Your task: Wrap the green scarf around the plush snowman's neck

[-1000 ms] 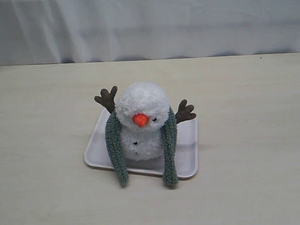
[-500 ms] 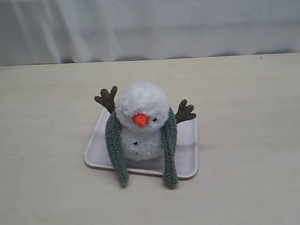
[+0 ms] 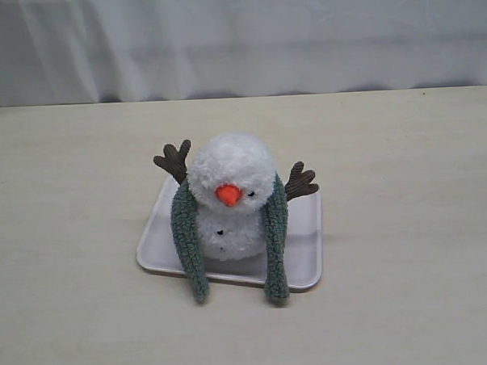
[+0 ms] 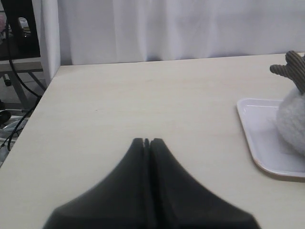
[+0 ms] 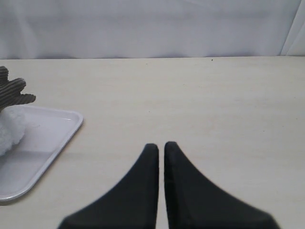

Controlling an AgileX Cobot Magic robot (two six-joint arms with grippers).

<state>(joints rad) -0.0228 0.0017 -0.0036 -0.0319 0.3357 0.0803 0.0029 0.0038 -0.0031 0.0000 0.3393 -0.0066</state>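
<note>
The plush snowman (image 3: 231,195) sits upright on a white tray (image 3: 306,256), orange nose facing the camera. The green scarf (image 3: 274,238) lies behind its neck, and both ends hang down the front, past the tray's front rim onto the table. Neither arm shows in the exterior view. My left gripper (image 4: 147,141) is shut and empty over bare table, with the tray (image 4: 259,138) and the snowman's fluffy side (image 4: 293,117) off to one side. My right gripper (image 5: 161,145) is shut and empty too, a thin slit between its fingers; the tray (image 5: 45,138) and a brown twig arm (image 5: 13,90) show beside it.
A pale wooden table (image 3: 404,167) runs to a white curtain (image 3: 237,37) at the back. In the left wrist view the table edge (image 4: 33,114) drops off to cables and a dark frame (image 4: 19,47).
</note>
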